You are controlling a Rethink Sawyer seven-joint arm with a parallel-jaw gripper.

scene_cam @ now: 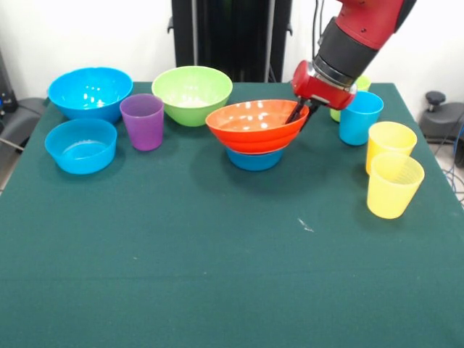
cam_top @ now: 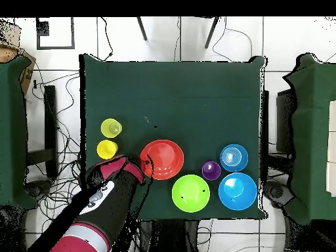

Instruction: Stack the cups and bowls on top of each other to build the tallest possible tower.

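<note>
In the front view, going left to right across the green table (scene_cam: pixel 217 275): a large blue bowl (scene_cam: pixel 90 92) is sitting at the far left corner, with a smaller blue bowl (scene_cam: pixel 80 145) just in front of it. The purple cup (scene_cam: pixel 142 122) is standing upright beside them, on the table and not on any stack. Behind it, a green bowl (scene_cam: pixel 192 94) is resting. At the centre, the orange bowl (scene_cam: pixel 257 125) is sitting on top of another small blue bowl (scene_cam: pixel 254 159), making a two-piece tower. The gripper (scene_cam: pixel 301 114) is reaching down from the red arm (scene_cam: pixel 355 36), its dark fingers (scene_cam: pixel 294 113) closing on the orange bowl's right rim. Right of it, a blue cup (scene_cam: pixel 359 117) is standing, a green cup (scene_cam: pixel 360 83) mostly hidden behind the arm. Two yellow cups (scene_cam: pixel 391 168) are standing near the right edge, touching.
</note>
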